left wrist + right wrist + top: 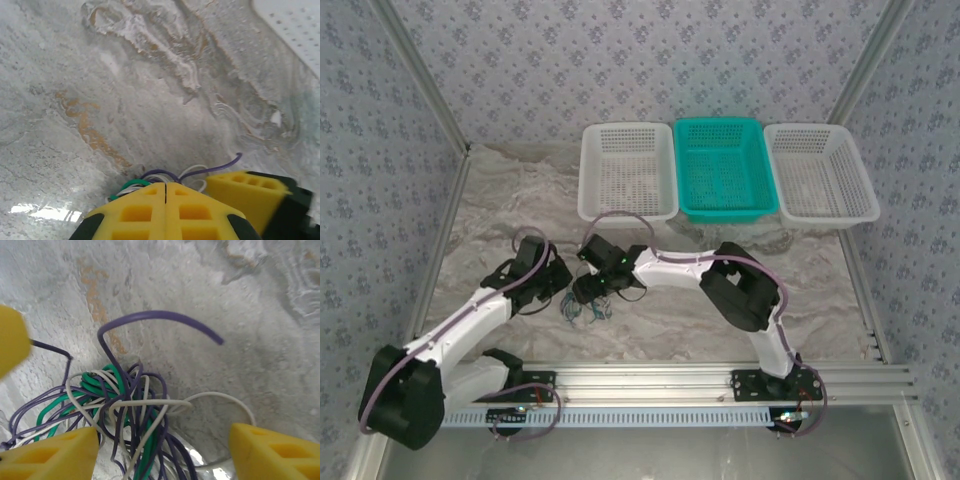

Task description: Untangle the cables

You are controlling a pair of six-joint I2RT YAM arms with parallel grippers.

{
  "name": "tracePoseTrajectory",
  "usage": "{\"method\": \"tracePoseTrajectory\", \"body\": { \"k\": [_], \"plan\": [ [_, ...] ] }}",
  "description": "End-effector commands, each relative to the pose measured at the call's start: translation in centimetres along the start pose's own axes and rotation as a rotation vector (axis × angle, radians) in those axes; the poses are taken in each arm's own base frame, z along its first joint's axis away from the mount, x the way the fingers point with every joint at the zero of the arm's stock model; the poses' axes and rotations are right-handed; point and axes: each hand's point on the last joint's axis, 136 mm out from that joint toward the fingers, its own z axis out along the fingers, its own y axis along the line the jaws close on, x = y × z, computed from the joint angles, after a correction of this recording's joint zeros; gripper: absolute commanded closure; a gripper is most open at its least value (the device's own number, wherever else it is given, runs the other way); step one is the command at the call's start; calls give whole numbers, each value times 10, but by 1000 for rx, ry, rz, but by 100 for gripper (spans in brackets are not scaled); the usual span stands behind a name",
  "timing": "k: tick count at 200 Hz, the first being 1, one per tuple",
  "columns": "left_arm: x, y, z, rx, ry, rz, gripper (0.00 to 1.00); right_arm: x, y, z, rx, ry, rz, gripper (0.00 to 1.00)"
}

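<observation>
Two grippers meet at one small tangle of cables (585, 312), which lies on the marbled worktop (500, 220) near its middle, closer to the near edge than to the baskets. The cables are thin strands in purple, green and white, looped over one another in a loose knot. The left gripper (165, 186) has its yellow fingers (140, 212) pressed together, and strands come out right at its tips. In the right wrist view a purple strand runs straight into its yellow tip, so it is clamped on the cables. The right gripper (162, 432) has its fingers wide apart, one on each side of the knot, with the strands between them unpinched. One purple end arcs free above the heap. Along the far edge stand a white basket (628, 170), a teal basket (722, 168) and a second white basket (820, 172), side by side, well apart from the cables.
</observation>
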Motion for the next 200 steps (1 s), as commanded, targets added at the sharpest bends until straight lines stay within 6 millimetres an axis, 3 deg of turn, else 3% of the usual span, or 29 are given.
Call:
{"method": "tracePoseTrajectory", "body": {
  "k": [1,16,34,41,72,77,134,170,200],
  "plan": [
    [-7,-10,-14,49,-37,7,100,8,-9,7,62,28,-34,43],
    [-16,-13,-26,55,-77,10,100,12,-18,8,84,30,-24,62],
    [-32,-9,-47,23,-147,22,100,16,-29,4,94,33,7,94],
    [-39,-6,-56,5,-178,28,100,17,-33,2,91,31,23,99],
    [-75,12,-91,-86,-305,16,100,21,-50,-20,72,-8,106,100],
    [-80,16,-95,-100,-318,3,100,35,-58,-22,82,8,118,100],
    [-123,32,-128,-118,-427,-66,100,77,-109,-75,195,-64,253,100],
    [-124,22,-120,-49,-397,-41,100,107,-148,-82,287,-41,360,96],
    [-109,-3,-93,118,-286,16,100,126,-152,-75,297,40,380,88]
  ]
}}
